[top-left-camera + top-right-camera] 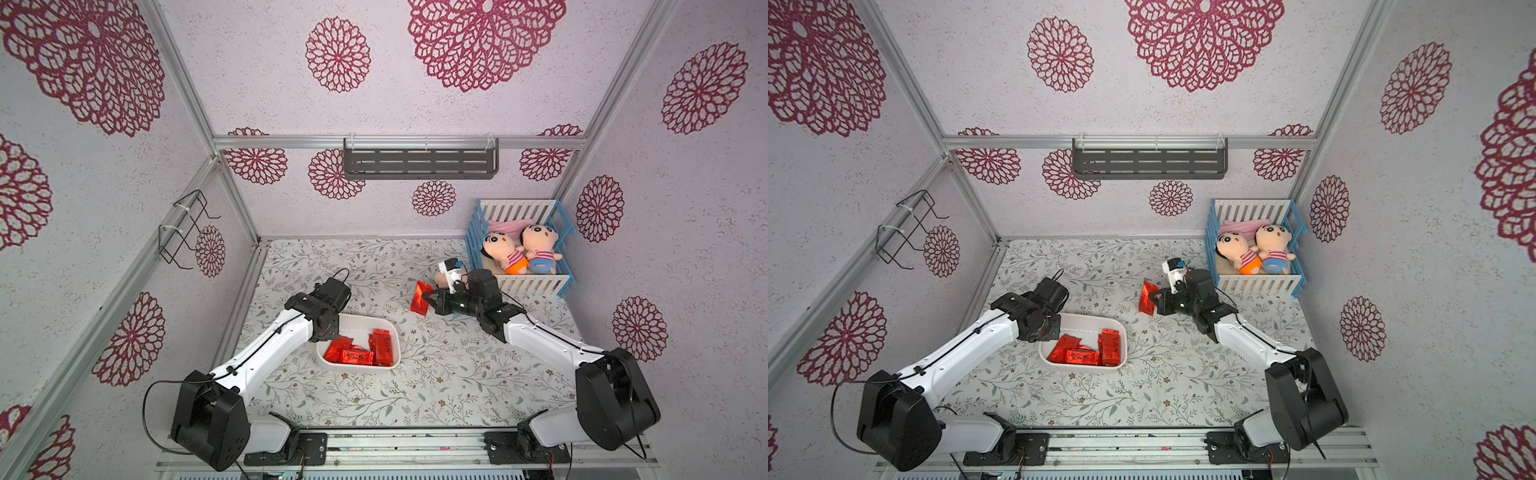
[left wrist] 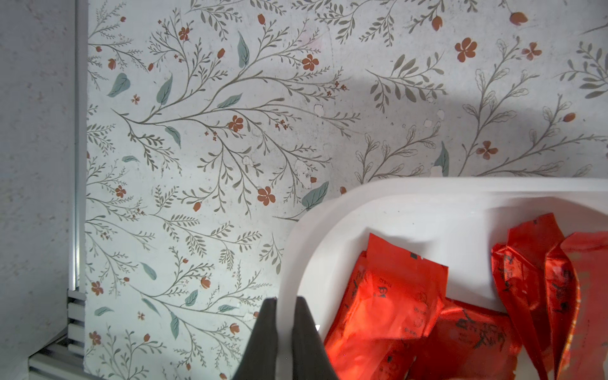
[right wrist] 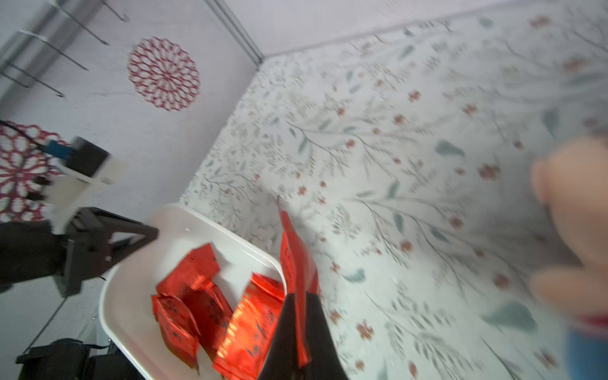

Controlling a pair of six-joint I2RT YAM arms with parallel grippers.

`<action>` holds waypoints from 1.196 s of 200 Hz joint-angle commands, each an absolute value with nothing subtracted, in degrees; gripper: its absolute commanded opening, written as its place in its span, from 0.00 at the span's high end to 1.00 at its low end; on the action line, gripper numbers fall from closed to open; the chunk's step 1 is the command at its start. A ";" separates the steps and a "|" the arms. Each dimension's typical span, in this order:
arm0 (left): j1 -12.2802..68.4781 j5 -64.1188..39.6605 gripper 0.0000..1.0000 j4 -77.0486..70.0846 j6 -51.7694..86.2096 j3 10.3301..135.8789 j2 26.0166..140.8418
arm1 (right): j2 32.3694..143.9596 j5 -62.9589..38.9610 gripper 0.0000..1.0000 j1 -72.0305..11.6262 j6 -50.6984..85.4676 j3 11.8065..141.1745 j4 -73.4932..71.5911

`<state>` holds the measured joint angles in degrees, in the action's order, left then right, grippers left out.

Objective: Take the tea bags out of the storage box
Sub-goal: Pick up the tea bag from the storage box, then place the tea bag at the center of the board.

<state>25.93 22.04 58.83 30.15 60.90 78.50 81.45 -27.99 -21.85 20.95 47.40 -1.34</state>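
Nearest the lens, the dark tapered fingers of my right gripper (image 3: pixel 301 297) pinch one edge of the held tea bag (image 3: pixel 291 256), a flat sachet of crinkled red foil, here motion-blurred. In both top views the held tea bag (image 1: pixel 421 297) is outside the glossy white, round-cornered storage box (image 1: pixel 392 336), over the floral table (image 1: pixel 436 374), near the slatted crib (image 1: pixel 528 284). The other tea bags (image 1: pixel 359 355) lie heaped inside the box. The left wrist view shows my left gripper (image 2: pixel 285 304) clamping the storage box (image 2: pixel 427 189) at its rim.
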 commanded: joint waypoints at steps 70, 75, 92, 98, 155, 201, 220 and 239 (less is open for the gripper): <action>25.66 24.37 1.00 60.05 28.03 61.35 79.88 | 96.40 -33.20 1.00 -27.94 17.95 45.66 1.68; 25.74 24.26 1.00 59.96 27.89 61.26 79.74 | 97.17 -32.52 1.00 -27.91 17.85 46.06 1.65; 25.66 24.34 1.00 59.73 27.70 61.08 78.92 | 98.96 -29.10 1.00 -27.70 17.14 46.94 2.12; 25.71 24.38 1.00 59.59 27.61 61.00 78.63 | 99.53 -28.99 0.97 -27.62 16.73 47.27 2.39; 25.71 23.98 1.00 59.64 27.55 61.01 79.01 | 101.28 -29.66 0.62 -27.51 15.47 51.48 4.69; 25.66 23.99 1.00 59.61 27.65 60.99 78.57 | 96.97 -23.79 0.55 -27.71 18.33 51.27 6.37; 25.67 23.90 1.00 59.64 27.63 60.99 78.54 | 94.56 -22.93 0.54 -27.91 19.89 49.62 5.37; 25.66 23.69 1.00 59.64 27.63 61.00 78.49 | 90.43 -23.40 0.54 -28.29 21.71 48.80 3.91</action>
<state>25.93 23.42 59.13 28.53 60.93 79.40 96.90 -24.71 -27.79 18.72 49.28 6.15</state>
